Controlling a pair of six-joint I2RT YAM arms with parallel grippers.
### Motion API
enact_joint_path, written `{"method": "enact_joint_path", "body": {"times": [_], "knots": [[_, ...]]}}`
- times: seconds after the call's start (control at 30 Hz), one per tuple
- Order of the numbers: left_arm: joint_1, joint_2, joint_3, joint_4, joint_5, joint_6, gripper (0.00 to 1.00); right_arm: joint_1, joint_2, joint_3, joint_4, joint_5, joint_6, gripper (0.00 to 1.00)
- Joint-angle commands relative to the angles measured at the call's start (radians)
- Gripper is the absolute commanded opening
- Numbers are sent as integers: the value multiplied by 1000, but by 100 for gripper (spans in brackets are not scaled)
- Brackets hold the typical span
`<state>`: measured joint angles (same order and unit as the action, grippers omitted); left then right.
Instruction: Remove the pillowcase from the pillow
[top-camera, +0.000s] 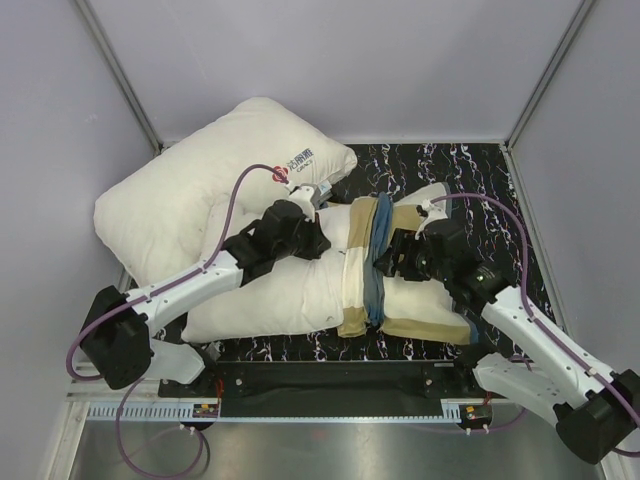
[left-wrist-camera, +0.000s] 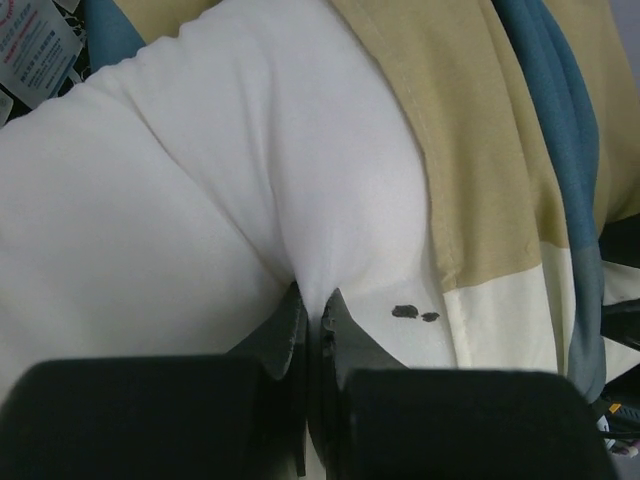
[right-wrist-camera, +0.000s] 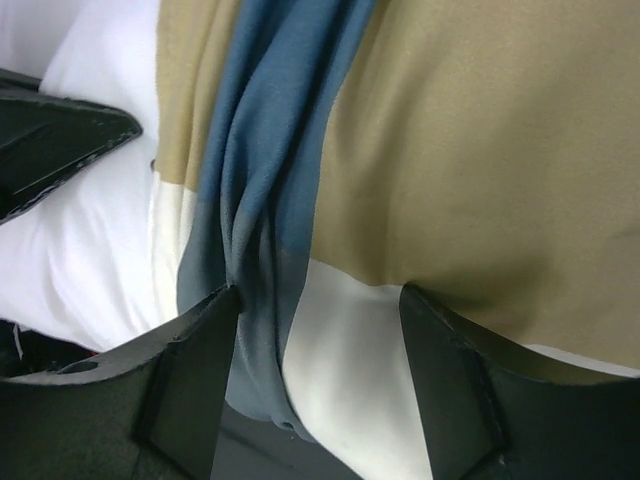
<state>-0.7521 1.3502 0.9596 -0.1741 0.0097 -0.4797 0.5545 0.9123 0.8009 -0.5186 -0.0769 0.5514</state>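
Observation:
The plain off-white pillow lies across the table, its right half inside the checked teal, tan and cream pillowcase. The case's open edge is bunched in folds near the pillow's middle. My left gripper is shut, pinching a fold of the bare pillow at my fingertips, beside two small dark specks and the case edge. My right gripper is open on the pillowcase; my right gripper has its jaws astride a bunched teal fold and a cream check.
A second white pillow with a red printed logo lies at the back left, touching the plain one; its label shows in the left wrist view. The black marbled tabletop is ringed by grey walls. The left finger shows in the right wrist view.

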Motion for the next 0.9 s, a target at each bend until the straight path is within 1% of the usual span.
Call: {"method": "enact_joint_path", "body": {"times": [0.0,0.07,0.1,0.17,0.2,0.3,0.33,0.43,0.5,0.53,0.63,0.77,0.87], "knots": [[57,-22,-28,-70,-88,36,0,18,39,-38,52,117,18,71],[60,-34,-41,-64,-77,33,0,25,69,-72,60,127,25,66],[62,-39,-45,-62,-74,32,0,28,77,-84,65,135,39,50],[68,-49,-59,-61,-73,33,0,33,85,-124,80,138,50,35],[71,-54,-64,-62,-73,35,0,36,83,-134,78,149,59,18],[86,-68,-85,-64,-73,43,0,35,50,-132,54,187,59,2],[91,-75,-99,-64,-71,46,0,36,25,-121,20,204,53,0],[112,-92,-130,-58,-62,46,0,36,-10,-46,-75,284,12,0],[131,-102,-147,-54,-54,41,0,36,-21,35,-133,363,-24,0],[137,-114,-163,-51,-50,38,0,35,-36,59,-182,388,-31,0],[149,-135,-193,-44,-51,35,0,35,-72,168,-251,459,-59,0],[155,-164,-209,-47,-71,33,0,33,-98,239,-328,548,-77,0],[158,-187,-206,-64,-83,33,0,33,-105,253,-374,640,-79,0]]}}
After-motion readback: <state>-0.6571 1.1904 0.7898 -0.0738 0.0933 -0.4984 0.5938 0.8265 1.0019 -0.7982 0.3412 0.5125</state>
